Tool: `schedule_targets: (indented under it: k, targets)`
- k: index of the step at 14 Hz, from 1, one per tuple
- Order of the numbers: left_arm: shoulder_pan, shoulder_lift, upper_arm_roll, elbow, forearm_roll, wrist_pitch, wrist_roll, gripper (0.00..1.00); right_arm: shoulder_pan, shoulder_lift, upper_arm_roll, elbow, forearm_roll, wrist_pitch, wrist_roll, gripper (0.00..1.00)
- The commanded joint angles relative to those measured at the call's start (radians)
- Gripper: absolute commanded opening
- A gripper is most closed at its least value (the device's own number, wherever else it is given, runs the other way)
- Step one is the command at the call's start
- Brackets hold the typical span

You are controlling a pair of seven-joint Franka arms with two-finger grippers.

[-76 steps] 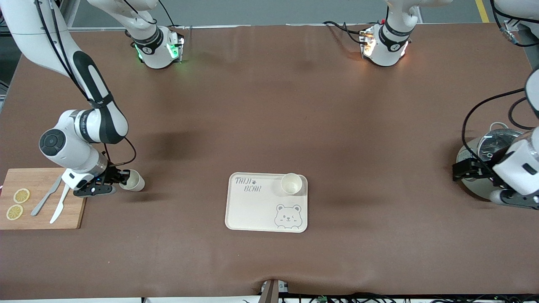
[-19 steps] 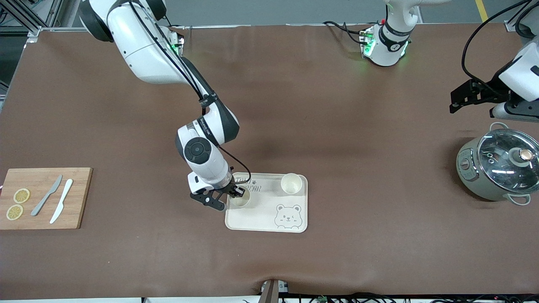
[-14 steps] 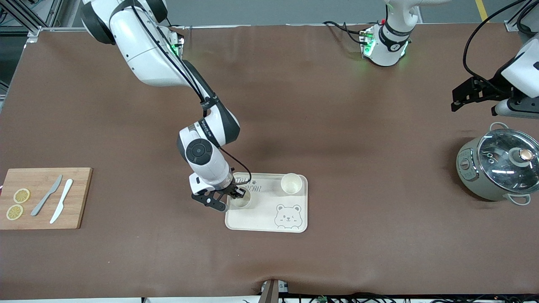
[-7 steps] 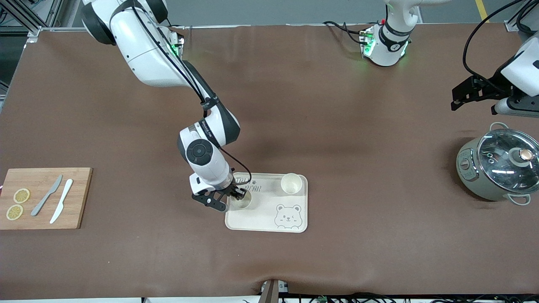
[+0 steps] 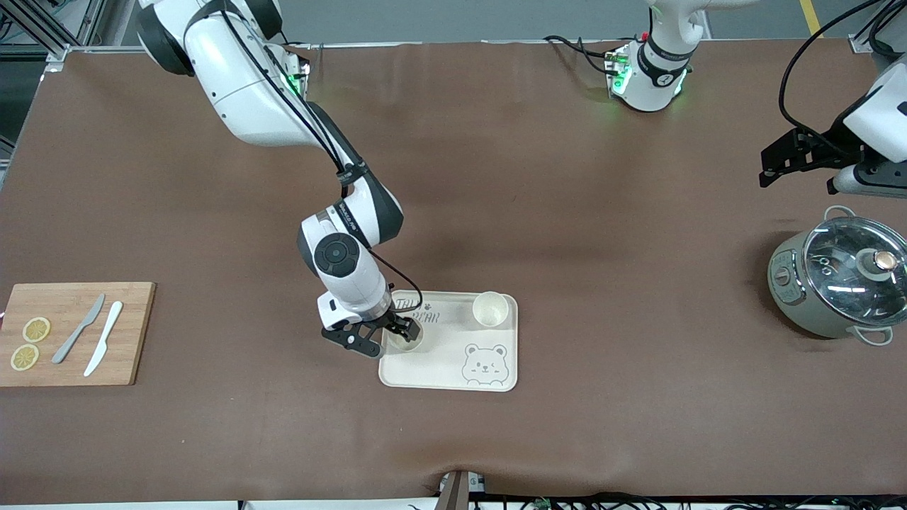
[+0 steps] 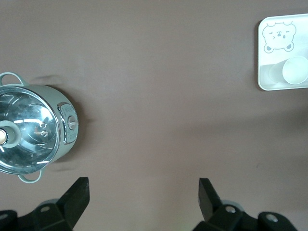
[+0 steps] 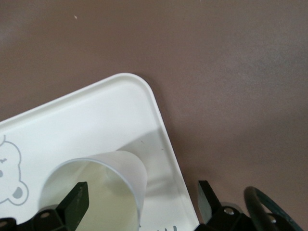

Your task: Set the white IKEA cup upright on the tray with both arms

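White cup (image 5: 407, 338) upright on tray (image 5: 439, 368), right gripper (image 5: 386, 338) spread around it; left gripper (image 6: 143, 195) wide, over table.

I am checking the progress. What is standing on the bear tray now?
Two white cups stand upright on the tray: one cup alone, the second cup under the open right hand. The hand hides part of its rim.

We see a wooden cutting board (image 5: 71, 333) at the right arm's end, bearing two lemon slices (image 5: 35, 329), what look like two knives (image 5: 103, 348), and a lidded pot (image 5: 836, 276) at the left arm's end.
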Motion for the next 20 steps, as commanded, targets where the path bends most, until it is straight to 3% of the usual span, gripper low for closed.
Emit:
schedule_targets:
  k: [1, 7, 10, 16, 20]
  targets:
    - [0.007, -0.023, 0.004, -0.027, -0.024, 0.032, -0.015, 1.00, -0.005, -0.016, 0.006, 0.013, -0.017, -0.049, 0.007, 1.00]
    - [0.010, -0.022, 0.004, -0.025, -0.024, 0.039, -0.014, 1.00, -0.037, -0.202, 0.018, 0.036, 0.006, -0.363, -0.053, 1.00]
    - [0.012, -0.022, 0.004, -0.025, -0.024, 0.039, -0.011, 1.00, -0.069, -0.298, 0.012, 0.062, 0.093, -0.535, -0.140, 1.00]
    - [0.010, -0.015, 0.004, -0.016, -0.024, 0.056, -0.014, 1.00, -0.342, -0.459, 0.003, 0.082, 0.081, -0.837, -0.713, 1.00]
    - [0.010, -0.017, 0.004, -0.015, -0.023, 0.050, 0.002, 1.00, -0.447, -0.577, 0.005, 0.087, 0.022, -0.944, -0.771, 1.00]
